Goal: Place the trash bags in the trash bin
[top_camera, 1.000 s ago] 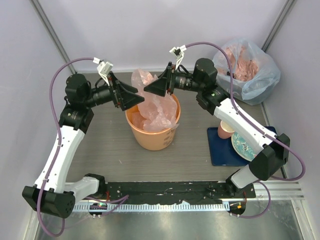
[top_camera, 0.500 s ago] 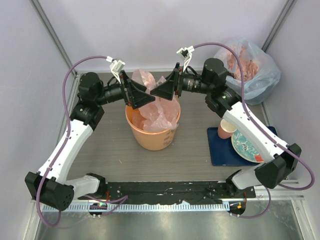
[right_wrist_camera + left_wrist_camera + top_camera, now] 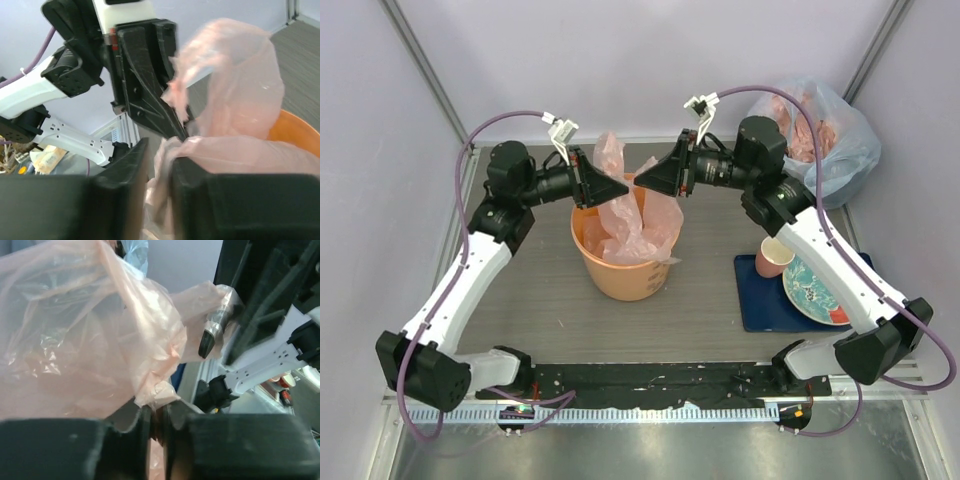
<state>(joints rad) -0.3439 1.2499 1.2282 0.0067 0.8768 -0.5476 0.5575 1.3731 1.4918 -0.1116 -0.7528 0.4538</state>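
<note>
The orange trash bin [image 3: 625,268] stands mid-table between my two arms. A crinkly pale-pink trash bag [image 3: 632,212] rises out of its mouth, its top above the rim. My left gripper [image 3: 620,188] reaches in from the left and is shut on a fold of the bag [image 3: 100,330], pinched where the jaws [image 3: 157,415] meet. From the right, my right gripper [image 3: 642,184] faces it almost tip to tip. Its jaws [image 3: 161,167] stand narrow, with a bunch of the bag [image 3: 240,100] between them. The bin's rim [image 3: 295,132] shows below the film.
A bluish-clear sack [image 3: 817,140] stuffed with pink plastic sits at the back right corner. A small pink cup [image 3: 772,258] and a patterned plate [image 3: 810,290] rest on a dark blue mat [image 3: 760,305] right of the bin. Frame posts rise at both back corners.
Both grippers moved to the right over the bin and their jaws narrowed on the bag's top. The bag now stands higher between them.
</note>
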